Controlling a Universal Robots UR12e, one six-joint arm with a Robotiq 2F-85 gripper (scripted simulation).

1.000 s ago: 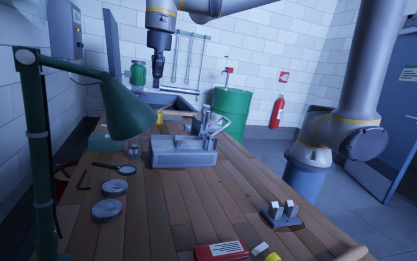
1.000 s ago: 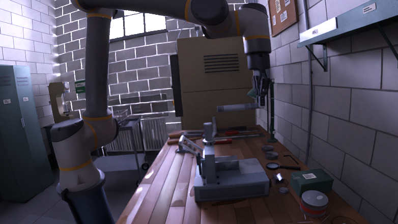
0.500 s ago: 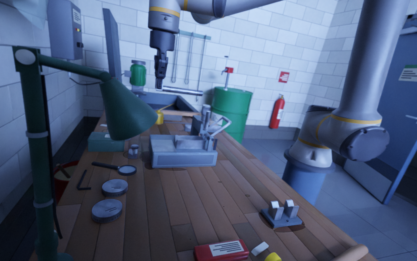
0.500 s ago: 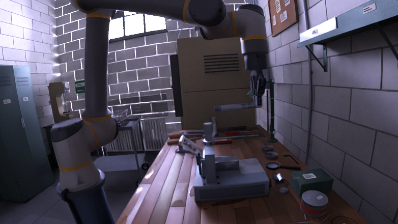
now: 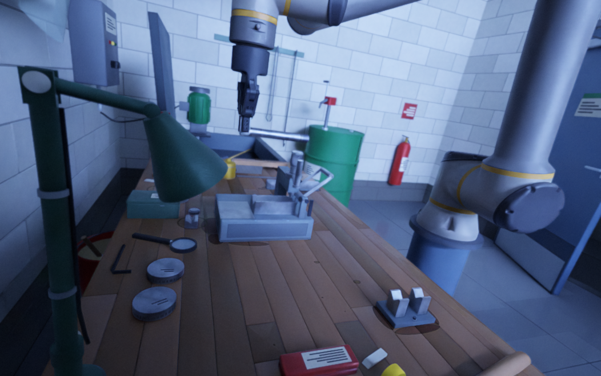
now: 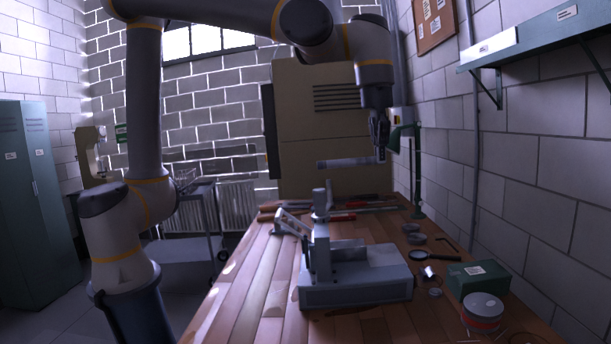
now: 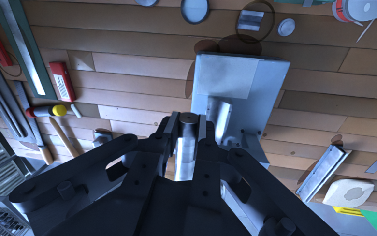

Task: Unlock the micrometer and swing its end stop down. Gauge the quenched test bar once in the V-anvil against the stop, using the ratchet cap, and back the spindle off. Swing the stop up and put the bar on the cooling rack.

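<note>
The test bar is a plain steel rod held level in the air by one end, well above the bench. The micrometer stand, a grey block with a V-anvil and an upright spindle column, sits on the bench below it. The cooling rack, a small base with two notched posts, stands near the bench's front right edge. My gripper points straight down and is closed around the bar.
Behind the work are a sink, a green drum and a tiled wall. A green lamp reaches over the bench's left side. Two round weights, a magnifier, a green box and a red case lie about the bench.
</note>
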